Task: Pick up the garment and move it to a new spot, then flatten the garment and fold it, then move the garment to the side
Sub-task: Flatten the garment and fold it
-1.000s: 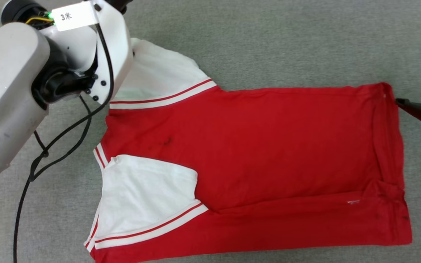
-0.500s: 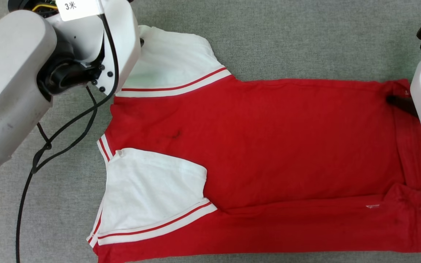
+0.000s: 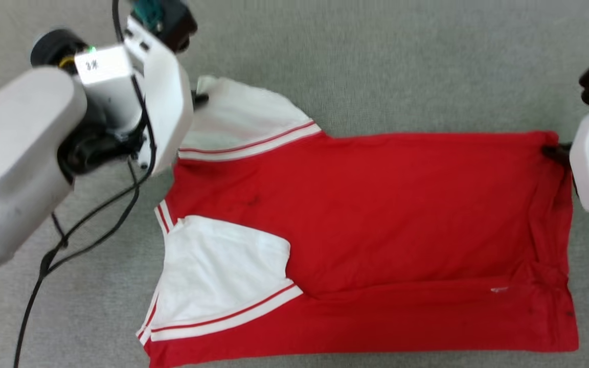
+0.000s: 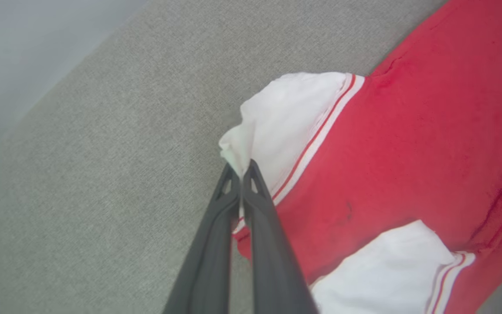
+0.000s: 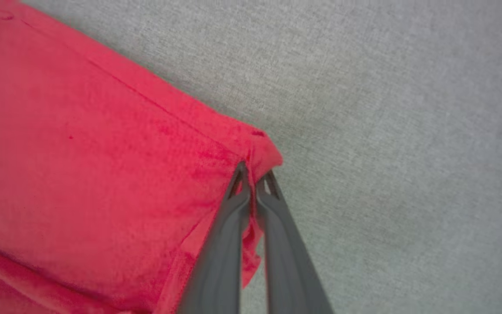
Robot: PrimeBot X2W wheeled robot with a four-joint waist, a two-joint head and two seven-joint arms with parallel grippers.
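Soft, light garment (image 3: pixel 376 204) (sags if slack). Left fingers (image 4: pixel 214 244) clamped on white sleeve tip (image 4: pixel 233 152), right fingers (image 5: pixel 225 244) on red hem corner (image 5: pixel 264 148); good holds.

the garment (image 3: pixel 376 204) runs off the head view's bottom edge; the wrist label (image 3: pixel 101 65) is too blurred to read.

Head overhead, wrist views near garment (image 3: pixel 402 204)

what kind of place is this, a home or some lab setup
Probably a robot test bench rather than a home, though that is a guess: a single shirt spread on a plain grey cloth-covered surface, and a loose black cable hanging from the left arm.
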